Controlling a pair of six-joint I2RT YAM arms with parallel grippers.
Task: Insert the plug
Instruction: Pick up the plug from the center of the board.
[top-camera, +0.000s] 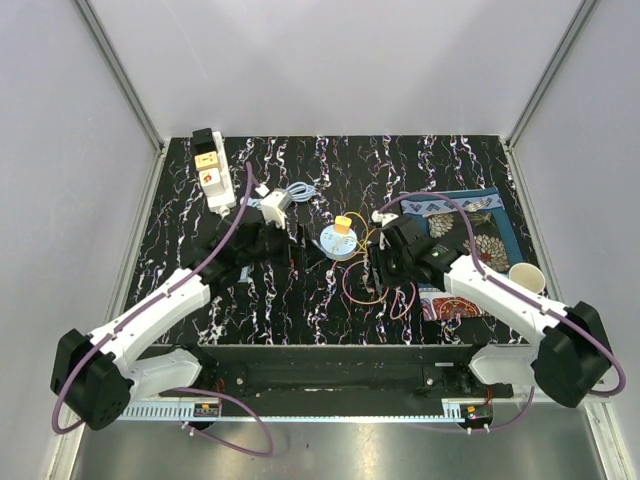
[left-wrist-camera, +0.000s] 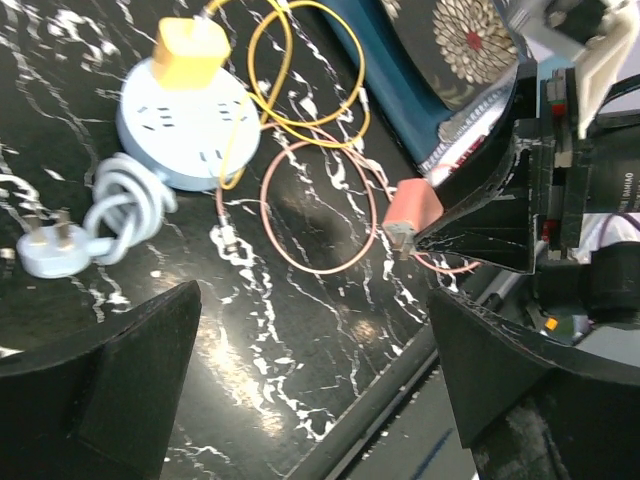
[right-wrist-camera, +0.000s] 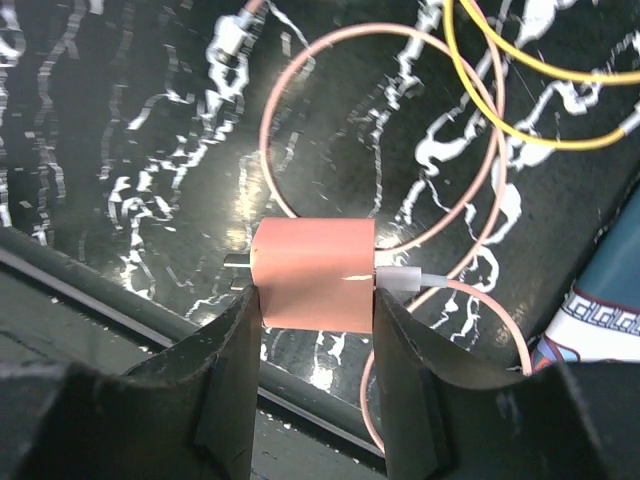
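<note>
Plug (right-wrist-camera: 312, 272) (pink) clamped in right pincer (right-wrist-camera: 312, 308); left pincer (left-wrist-camera: 315, 390) spread wide.

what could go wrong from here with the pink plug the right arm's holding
The right gripper holds the pink plug by two side faces only, so it could twist when pressed. Its pink cable crosses the yellow cable and may snag on the way. The yellow plug already sits on the round socket, so the gripper could bump it.
</note>
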